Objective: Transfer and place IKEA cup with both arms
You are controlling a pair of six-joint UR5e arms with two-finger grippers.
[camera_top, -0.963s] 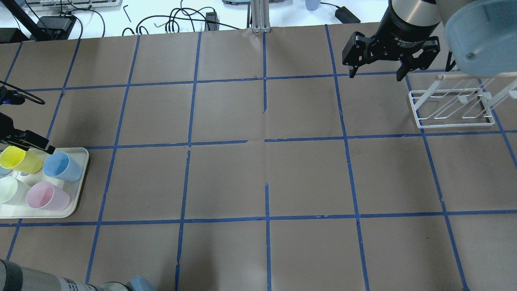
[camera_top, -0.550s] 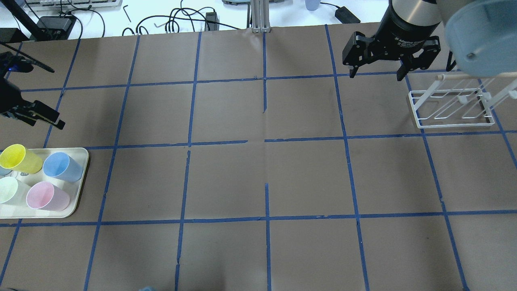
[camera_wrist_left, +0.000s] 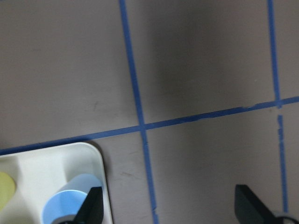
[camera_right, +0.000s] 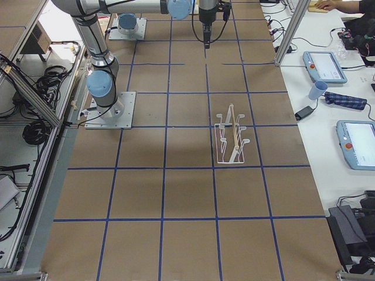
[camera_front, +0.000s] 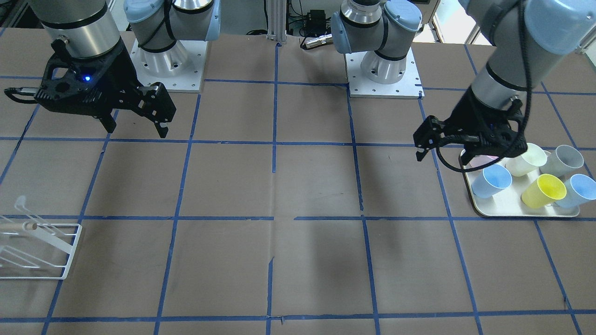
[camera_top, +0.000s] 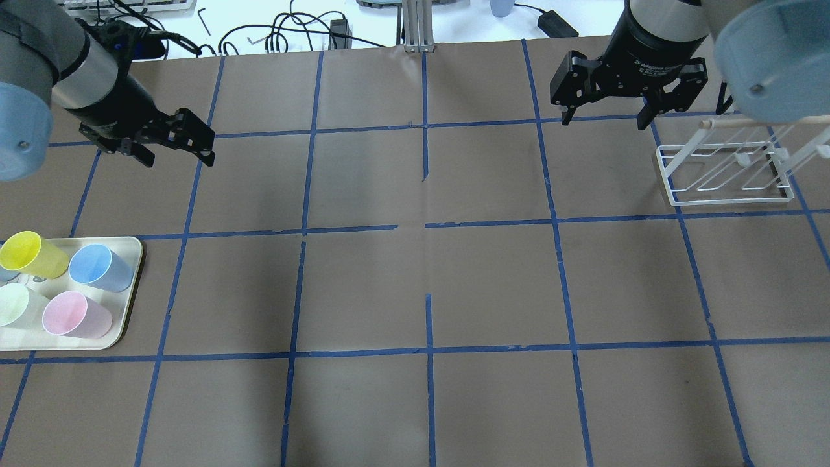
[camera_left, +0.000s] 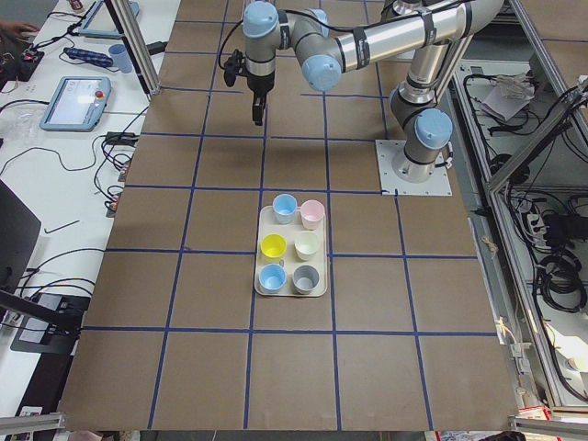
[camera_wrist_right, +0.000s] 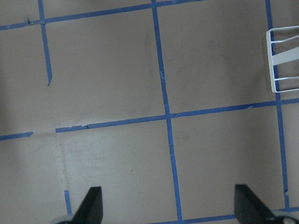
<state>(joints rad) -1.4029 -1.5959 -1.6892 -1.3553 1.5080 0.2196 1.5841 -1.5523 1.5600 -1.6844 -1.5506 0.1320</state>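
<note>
Left gripper [camera_top: 175, 155] has lifted away from the tray [camera_top: 123, 298], jaws apart and empty. Blue cup [camera_top: 97, 267] is still on the tray. Right gripper [camera_top: 603, 122] is spread wide, idle.

Light blue IKEA cup [camera_top: 97, 267], cream tray [camera_top: 127, 302]

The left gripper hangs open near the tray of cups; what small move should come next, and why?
Probably move the left gripper further away from the tray, leaving the cups there. Its jaws are open, empty, it hangs off the tray's side, and the cups stand on the tray.
</note>
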